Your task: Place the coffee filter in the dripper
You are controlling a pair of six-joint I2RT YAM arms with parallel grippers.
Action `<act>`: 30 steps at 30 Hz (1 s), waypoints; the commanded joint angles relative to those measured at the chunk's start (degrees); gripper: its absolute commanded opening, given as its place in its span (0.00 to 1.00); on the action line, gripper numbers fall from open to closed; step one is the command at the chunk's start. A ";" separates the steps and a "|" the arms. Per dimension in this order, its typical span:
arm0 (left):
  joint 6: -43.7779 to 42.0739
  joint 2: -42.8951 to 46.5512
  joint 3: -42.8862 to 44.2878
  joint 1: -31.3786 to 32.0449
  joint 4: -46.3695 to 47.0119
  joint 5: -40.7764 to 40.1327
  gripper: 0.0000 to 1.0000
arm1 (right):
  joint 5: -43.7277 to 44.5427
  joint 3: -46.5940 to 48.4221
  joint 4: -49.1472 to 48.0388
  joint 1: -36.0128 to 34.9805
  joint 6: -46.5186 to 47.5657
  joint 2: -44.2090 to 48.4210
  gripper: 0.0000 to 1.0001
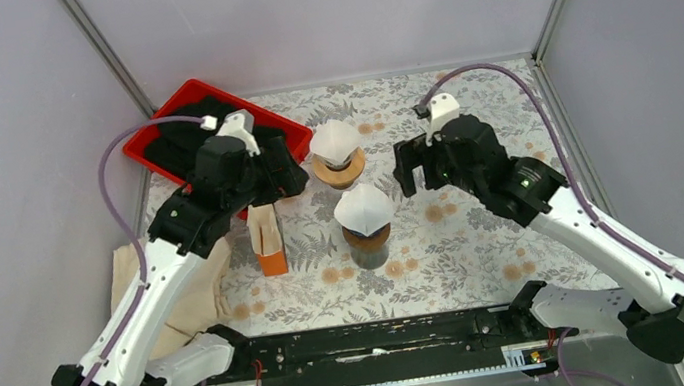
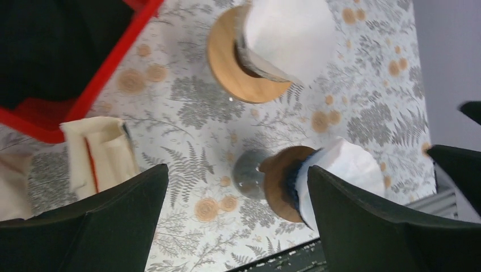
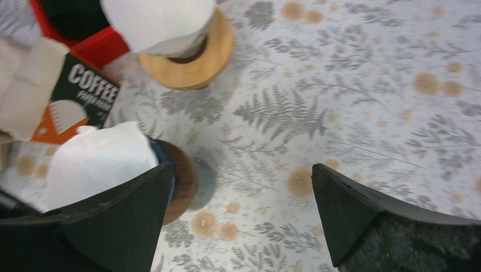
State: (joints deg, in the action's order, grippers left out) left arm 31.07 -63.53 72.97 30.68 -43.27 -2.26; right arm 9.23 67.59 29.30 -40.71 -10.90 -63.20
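Note:
Two drippers stand mid-table, each with a white coffee filter in it. The far dripper [image 1: 338,166] has a light wooden ring [image 2: 238,68] and a filter [image 1: 335,139] leaning in it. The near dripper [image 1: 367,238] sits on a dark glass with a wooden collar [image 3: 182,182], and its filter [image 1: 363,207] stands up out of it. My left gripper [image 1: 293,176] hovers left of the far dripper, open and empty [image 2: 237,173]. My right gripper [image 1: 408,172] hangs right of both drippers, open and empty [image 3: 243,169].
An orange coffee filter box [image 1: 267,241] stands open left of the near dripper, also seen in the right wrist view [image 3: 74,96]. A red tray [image 1: 167,111] with black contents lies at the back left. A beige cloth [image 1: 186,296] lies at the left edge.

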 commanded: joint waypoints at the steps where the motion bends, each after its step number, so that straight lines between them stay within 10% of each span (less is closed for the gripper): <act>1: -1.54 4.02 -4.23 -3.78 4.91 -4.85 1.00 | 14.01 -4.30 -5.42 1.18 3.84 5.52 0.99; 10: -2.88 13.91 -13.38 -8.04 9.75 -13.37 1.00 | 30.08 -16.12 -12.58 2.03 3.19 15.34 0.99; 30: -6.47 30.01 -23.43 -8.08 17.40 -25.69 1.00 | 37.25 -25.58 -20.16 1.95 2.55 29.36 0.99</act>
State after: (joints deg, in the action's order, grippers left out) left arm 26.33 -35.20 50.65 23.03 -31.35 -25.23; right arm 43.99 42.26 13.30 -38.94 -8.58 -34.46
